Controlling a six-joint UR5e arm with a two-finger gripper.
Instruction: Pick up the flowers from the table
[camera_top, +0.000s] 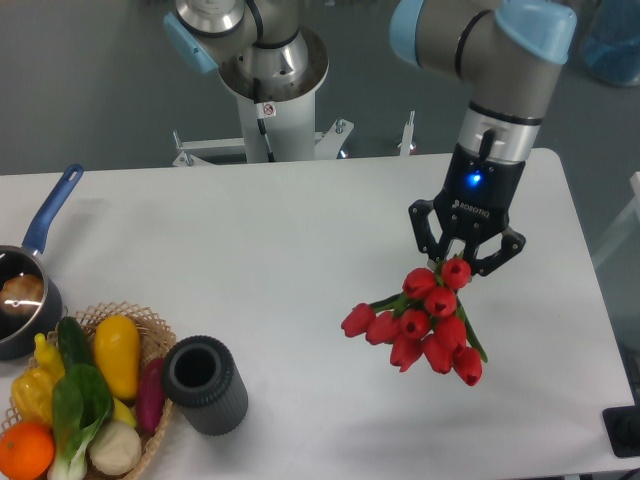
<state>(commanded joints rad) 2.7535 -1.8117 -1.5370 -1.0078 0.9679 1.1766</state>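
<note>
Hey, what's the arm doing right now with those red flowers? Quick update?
Gripper shut on the flowers. Bunch hanging clear above the table. Nothing in the way nearby.

- Your arm (490, 40) at the upper right of the frame has grey metal tubes with pale blue joint caps.
- The wrist narrows to a silver ring, then a black section with a lit blue light and small white lettering.
- The gripper (464, 262) is black, with short angular fingers.
- At top centre, a silver-grey base (262, 60) carries a small sticker.
</note>
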